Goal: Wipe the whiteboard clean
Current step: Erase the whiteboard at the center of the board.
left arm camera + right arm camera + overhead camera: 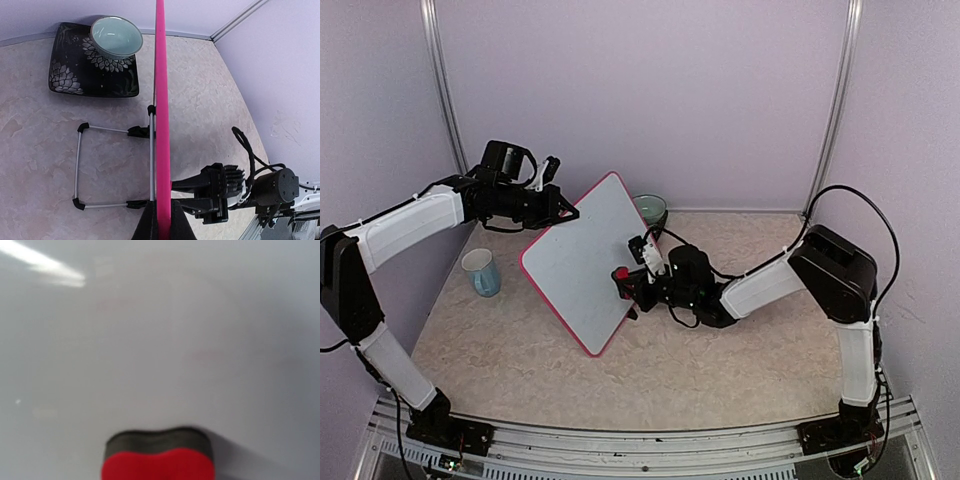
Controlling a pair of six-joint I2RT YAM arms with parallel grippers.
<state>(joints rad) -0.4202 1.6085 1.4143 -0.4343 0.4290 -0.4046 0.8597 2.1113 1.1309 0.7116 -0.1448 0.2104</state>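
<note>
— Where do we have the whiteboard (582, 262)?
— It stands tilted on the table (720, 370). Our left claw (563, 212) pinches its pink frame at the upper edge, one finger on each side.
— And our right claw (623, 279)?
— It is clamped on the red eraser (158, 462), whose dark felt lies against the white face just ahead of it. We see only faint pinkish traces there.
— Beyond the left claw?
— A wire stand (77, 165) sits behind the board, then a teal bowl (116, 36) on a dark floral plate (70, 80). A mug (481, 272) stands beneath that claw, near the board's left corner but not touching it.
</note>
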